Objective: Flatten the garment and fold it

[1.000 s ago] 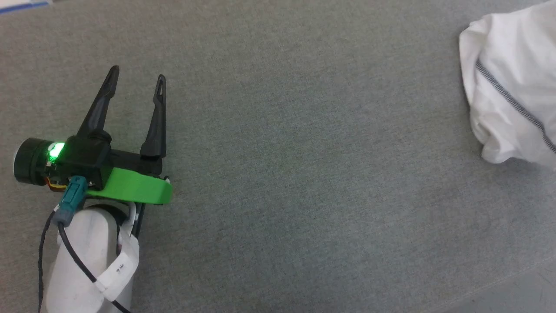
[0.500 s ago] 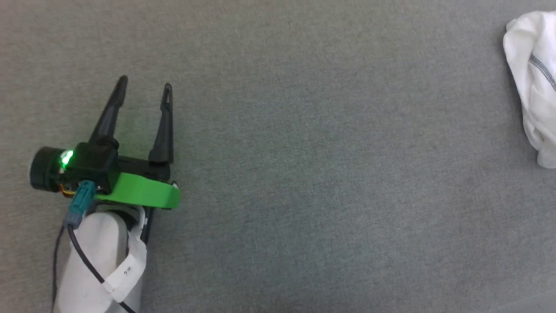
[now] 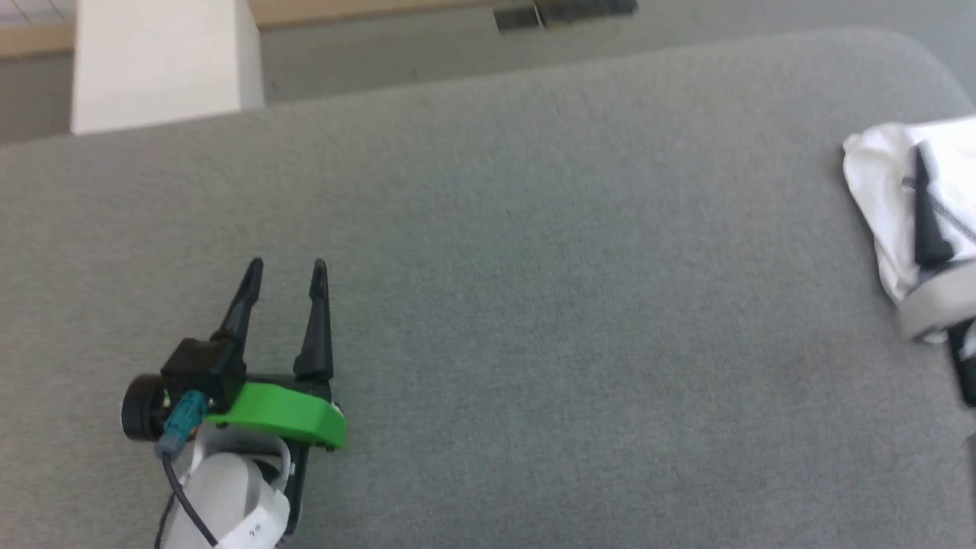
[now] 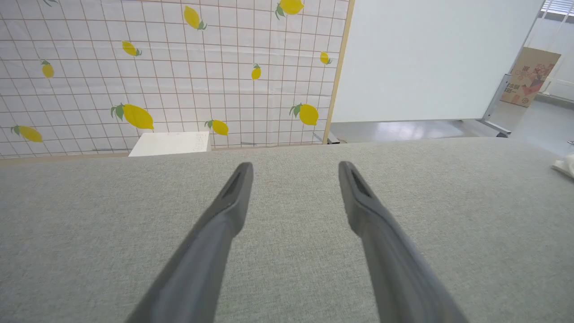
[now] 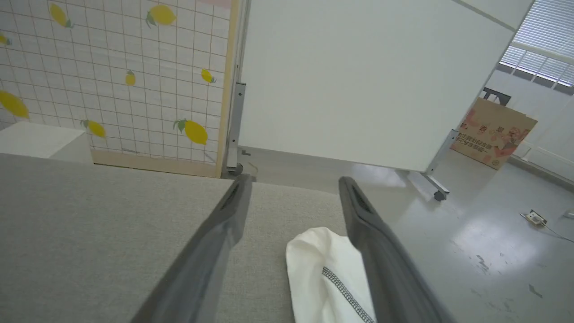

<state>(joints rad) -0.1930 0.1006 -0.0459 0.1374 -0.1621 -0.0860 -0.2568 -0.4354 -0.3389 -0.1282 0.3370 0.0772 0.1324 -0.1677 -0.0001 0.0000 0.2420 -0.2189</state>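
The garment (image 3: 877, 183) lies bunched in a loose white heap at 3 o'clock in the head view, close to the right-hand edge of the grey cloth-covered tabletop (image 3: 534, 305). In the right wrist view it is found at 5 o'clock, partly hidden behind one finger of the right pincer (image 5: 294, 179), whose fingers are spread wide with nothing pinched between them. The left pincer (image 3: 287, 264) is likewise spread and empty, well apart from the cloth at 8 o'clock in the head view, over bare tabletop.

The fabric is judged to be thin, light and wholly limp. No shape will be kept once it is lifted, and it can be expected to sag, fold on itself and drag on the textile surface rather than slide. Breakage is not a concern, but several layers may be caught at once. A hold is best taken at a firmer edge, such as the grey-stitched seam (image 5: 343, 289) or a hem, with a single layer pinched. Two separated holds are probably needed to spread it flat.
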